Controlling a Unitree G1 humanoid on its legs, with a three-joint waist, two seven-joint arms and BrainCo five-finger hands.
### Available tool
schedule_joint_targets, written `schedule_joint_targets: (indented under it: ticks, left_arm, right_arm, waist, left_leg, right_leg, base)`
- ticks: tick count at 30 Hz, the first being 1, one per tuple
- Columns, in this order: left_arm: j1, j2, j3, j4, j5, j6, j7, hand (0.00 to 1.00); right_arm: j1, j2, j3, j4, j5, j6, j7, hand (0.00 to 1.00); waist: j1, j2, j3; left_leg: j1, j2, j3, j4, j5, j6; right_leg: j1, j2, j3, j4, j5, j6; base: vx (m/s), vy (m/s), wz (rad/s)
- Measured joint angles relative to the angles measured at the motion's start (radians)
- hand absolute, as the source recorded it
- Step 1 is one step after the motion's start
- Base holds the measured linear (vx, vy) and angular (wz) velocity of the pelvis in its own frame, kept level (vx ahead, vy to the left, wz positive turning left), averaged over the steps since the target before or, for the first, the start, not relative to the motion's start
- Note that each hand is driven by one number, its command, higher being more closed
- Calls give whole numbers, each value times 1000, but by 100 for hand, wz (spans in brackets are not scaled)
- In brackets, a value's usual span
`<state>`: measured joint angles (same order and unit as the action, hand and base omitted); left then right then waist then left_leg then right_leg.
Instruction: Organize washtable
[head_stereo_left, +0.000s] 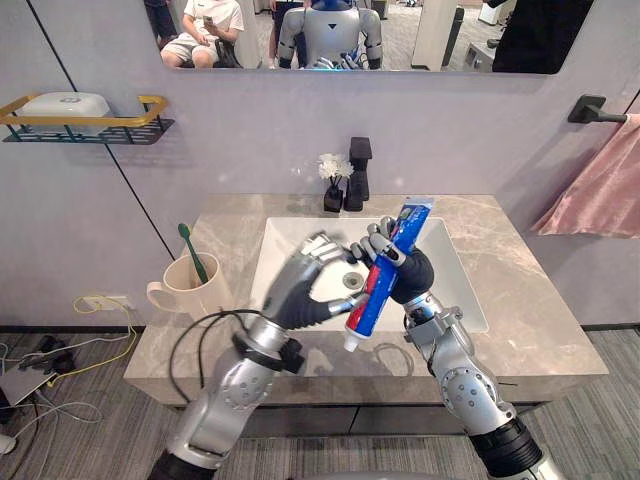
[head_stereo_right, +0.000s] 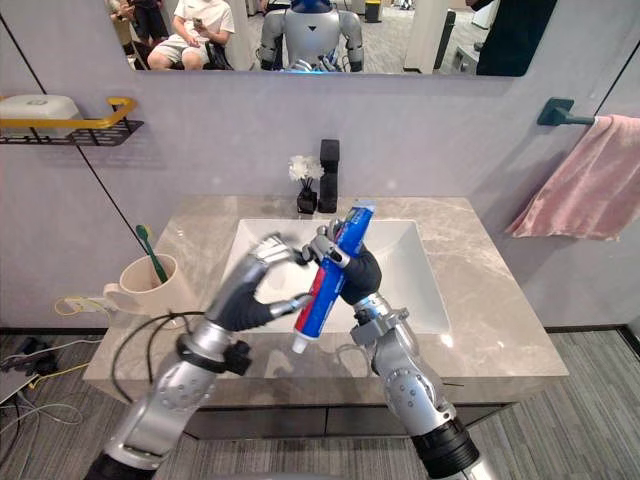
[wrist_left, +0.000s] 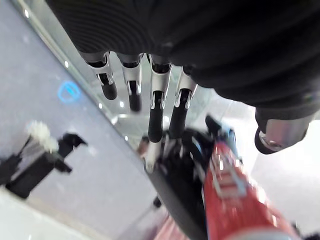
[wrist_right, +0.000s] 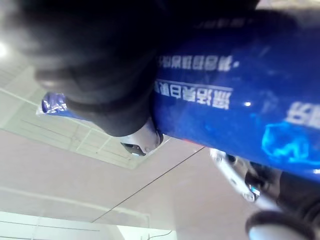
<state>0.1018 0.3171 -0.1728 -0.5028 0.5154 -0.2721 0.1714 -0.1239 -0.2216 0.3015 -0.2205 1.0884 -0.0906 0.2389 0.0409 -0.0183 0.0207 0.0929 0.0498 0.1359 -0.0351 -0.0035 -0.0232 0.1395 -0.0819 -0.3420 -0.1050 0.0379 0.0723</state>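
Holding the toothpaste tube (head_stereo_left: 376, 293) cap-down over the front edge of the sink (head_stereo_left: 290, 245), my right hand (head_stereo_left: 410, 276) has its fingers clenched round it; my left hand (head_stereo_left: 300, 292) hovers beside, fingers released. Left of the sink, the cup (head_stereo_left: 184, 288) carries only a toothbrush (head_stereo_left: 193, 253), so stowing the tube is left to do, I judge. Its white print is unreadable.

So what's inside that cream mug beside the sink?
A green toothbrush stands in the cream mug, leaning to one side. Its lower end and the mug's bottom are hidden by the mug's wall, so anything else lying inside cannot be seen.
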Motion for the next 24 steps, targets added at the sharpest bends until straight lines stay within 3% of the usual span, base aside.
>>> schedule_joint_targets:
  ticks: [5,9,12,14,17,24]
  left_arm:
    - [73,-40,141,-109,-8,0,55,0]
    - [112,-89,270,-159,-35,1,104,0]
    - [171,-160,422,-159,-75,2,138,0]
    - [194,-216,524,-115,-124,3,147,0]
    - [210,-285,650,47,-285,18,162,0]
    - [233,-334,737,438,-496,68,156,0]
  right_arm:
    - [0,8,-32,-3,0,-15,-9,100]
    - [16,10,-61,-34,-3,-17,-19,100]
    - [25,22,-87,-62,-13,-20,-19,100]
    - [41,24,-108,-82,-22,-23,-20,100]
    - [50,30,-143,-81,-38,-33,-22,100]
    - [49,50,-147,-73,-39,-38,-23,100]
  waist:
    - [6,2,-1]
    - [31,3,-1]
    - [33,3,-1]
    - [38,3,-1]
    - [62,4,-1]
    - [85,2,-2]
  left_leg:
    - [6,-1,-19,-2,2,-1]
    - [4,-2,-24,-4,2,-2]
    - [4,-4,-35,-6,2,-2]
    - [5,-5,-40,-10,2,-2]
    - [6,-5,-45,-23,7,-7]
    - [0,-9,-56,-33,12,-6]
  right_leg:
    - [15,0,-21,0,-8,2]
    - [16,-1,-27,0,-10,2]
    - [21,-6,-38,0,-14,3]
    - [22,-7,-42,0,-16,3]
    - [19,-7,-46,0,-18,3]
    - [14,-10,-61,1,-24,8]
  base:
    - [24,5,12]
    - [9,6,3]
    - [17,17,10]
    - [13,15,7]
    - [3,5,3]
    - [19,9,6]
